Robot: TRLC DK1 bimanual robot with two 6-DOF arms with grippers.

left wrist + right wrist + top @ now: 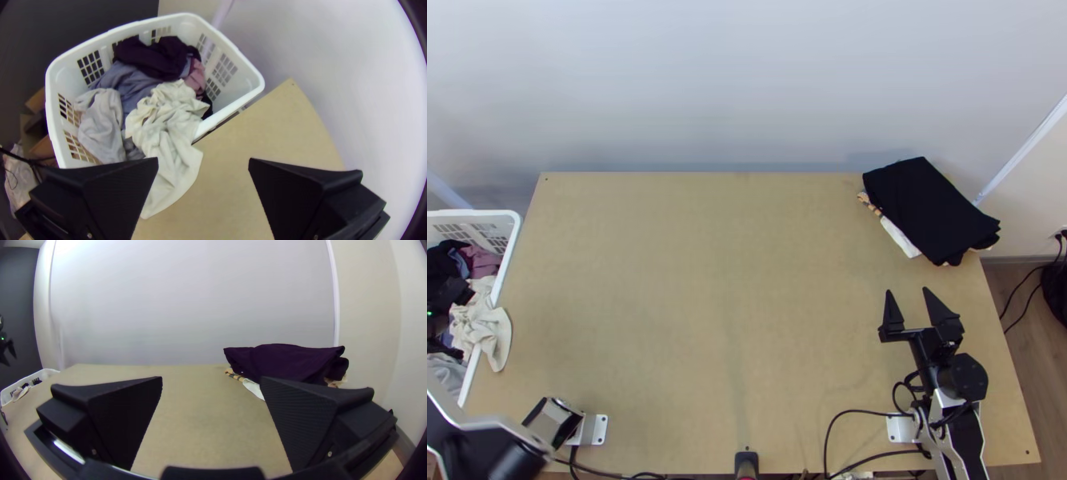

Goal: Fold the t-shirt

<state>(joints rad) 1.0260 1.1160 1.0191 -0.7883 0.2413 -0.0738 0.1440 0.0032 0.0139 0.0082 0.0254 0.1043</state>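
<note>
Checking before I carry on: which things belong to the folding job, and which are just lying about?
Job:
- left hand, right hand, both open
- white basket and its crumpled clothes
- cream cloth over its rim, possibly next
- folded stack, apparently finished pieces

Lying about:
- black cable on the table
- dark coil on the floor

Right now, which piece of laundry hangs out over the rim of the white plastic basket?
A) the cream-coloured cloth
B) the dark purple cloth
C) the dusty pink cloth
A: the cream-coloured cloth drapes over the rim of the basket, its rounded end outside, over the table.
</note>
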